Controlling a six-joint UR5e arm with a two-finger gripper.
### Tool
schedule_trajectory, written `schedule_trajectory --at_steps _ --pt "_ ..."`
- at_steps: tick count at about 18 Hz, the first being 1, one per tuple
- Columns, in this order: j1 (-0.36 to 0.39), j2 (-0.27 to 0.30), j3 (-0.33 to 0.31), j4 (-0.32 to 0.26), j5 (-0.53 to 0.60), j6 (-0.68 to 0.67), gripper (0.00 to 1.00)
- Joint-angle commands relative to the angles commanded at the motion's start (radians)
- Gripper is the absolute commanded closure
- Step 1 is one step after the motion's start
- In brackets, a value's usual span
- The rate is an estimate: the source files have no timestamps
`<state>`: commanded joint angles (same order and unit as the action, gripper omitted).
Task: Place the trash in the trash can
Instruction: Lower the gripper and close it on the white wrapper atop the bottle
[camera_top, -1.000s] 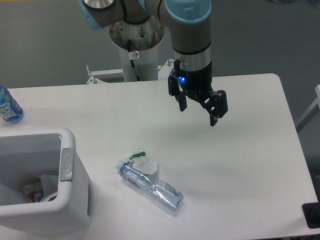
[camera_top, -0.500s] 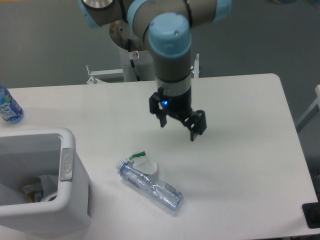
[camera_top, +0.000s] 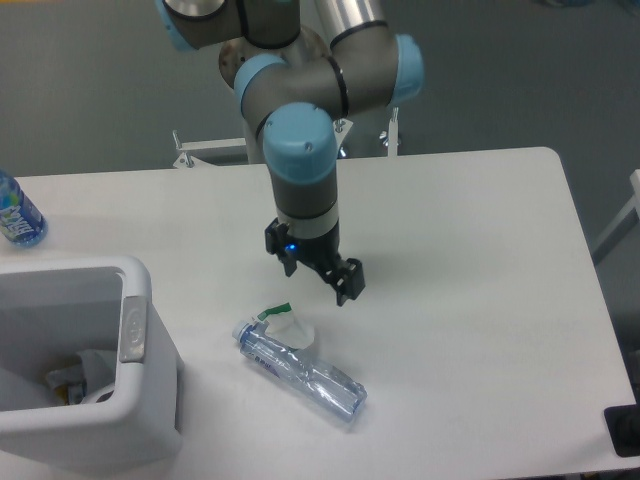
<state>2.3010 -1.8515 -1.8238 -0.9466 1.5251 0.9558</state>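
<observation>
A crushed clear plastic bottle (camera_top: 303, 372) with a pale blue cap lies on the white table (camera_top: 470, 300), pointing from upper left to lower right. A crumpled white paper scrap (camera_top: 287, 325) with a green strip rests against the bottle's cap end. My gripper (camera_top: 315, 282) hangs open just above and slightly right of the scrap, holding nothing. The white trash can (camera_top: 135, 400) stands at the lower left, with some rubbish visible inside.
An uncrushed bottle with a bright blue label (camera_top: 17, 214) stands at the far left edge of the table. The arm's base post (camera_top: 275, 130) rises behind the table. A dark object (camera_top: 622, 430) sits at the lower right corner.
The arm has swung left and down from the table's middle, bringing the open gripper close above the paper scrap and bottle. The trash has not moved.
</observation>
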Motion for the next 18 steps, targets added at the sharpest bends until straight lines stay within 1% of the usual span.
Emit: schedule_trajectory --at_steps 1,3,5,8,16,18 --pt "-0.003 -0.012 -0.011 0.018 -0.031 -0.034 0.00" --pt "-0.020 -0.053 -0.026 0.067 -0.036 -0.110 0.00" --pt "-0.041 -0.081 -0.035 0.112 -0.030 -0.134 0.00" --pt "-0.041 -0.086 -0.054 0.118 -0.029 -0.137 0.00" --pt "-0.041 -0.118 -0.032 0.124 -0.029 -0.149 0.00" --pt "-0.041 -0.132 -0.038 0.169 -0.028 -0.160 0.00"
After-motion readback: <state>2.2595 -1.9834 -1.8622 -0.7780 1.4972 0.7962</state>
